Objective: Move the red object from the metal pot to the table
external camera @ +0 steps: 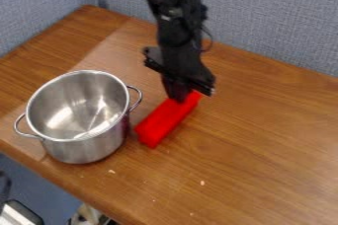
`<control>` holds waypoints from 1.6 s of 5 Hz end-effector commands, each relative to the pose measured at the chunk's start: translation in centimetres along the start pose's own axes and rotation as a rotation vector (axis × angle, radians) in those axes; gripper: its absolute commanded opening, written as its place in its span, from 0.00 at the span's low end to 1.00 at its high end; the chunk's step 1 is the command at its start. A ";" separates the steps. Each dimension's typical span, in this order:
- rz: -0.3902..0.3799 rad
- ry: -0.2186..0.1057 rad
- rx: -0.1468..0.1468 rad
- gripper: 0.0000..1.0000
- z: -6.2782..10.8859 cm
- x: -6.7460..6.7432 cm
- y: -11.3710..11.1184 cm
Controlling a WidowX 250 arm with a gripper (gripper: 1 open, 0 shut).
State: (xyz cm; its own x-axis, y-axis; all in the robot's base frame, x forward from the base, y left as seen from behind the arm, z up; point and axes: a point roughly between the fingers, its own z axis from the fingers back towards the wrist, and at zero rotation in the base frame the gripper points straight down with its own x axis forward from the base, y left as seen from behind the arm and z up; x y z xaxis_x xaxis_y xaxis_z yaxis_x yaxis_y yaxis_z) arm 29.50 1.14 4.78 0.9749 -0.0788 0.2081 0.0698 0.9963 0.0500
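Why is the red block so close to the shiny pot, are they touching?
Apart. The camera view shows a strip of table between the red block and the metal pot.

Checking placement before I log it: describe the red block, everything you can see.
The red block is a plain bright red bar with flat faces and square edges, material unclear. It lies flat on the wooden table, outside and just right of the metal pot, apparently not touching it. Its far end sits under the gripper, which is shut on it.
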 end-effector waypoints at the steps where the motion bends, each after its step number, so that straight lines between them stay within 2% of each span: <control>1: 0.054 0.029 0.012 0.00 -1.3 -0.6 4.6; 2: 0.058 0.044 0.016 0.00 -2.2 -1.2 7.6; 3: 0.054 0.038 0.007 0.00 -2.3 -0.7 6.6; 4: 0.057 0.027 -0.020 0.00 -2.3 0.1 4.7; 6: -0.030 -0.004 -0.053 0.00 -2.0 1.3 3.0; 8: -0.043 0.007 -0.046 0.00 -3.2 0.8 1.6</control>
State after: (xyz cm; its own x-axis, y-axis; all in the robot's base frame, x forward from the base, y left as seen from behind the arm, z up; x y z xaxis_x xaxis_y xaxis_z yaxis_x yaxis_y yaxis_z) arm 32.79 3.92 4.48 0.9509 -0.1068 0.2905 0.1004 0.9943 0.0369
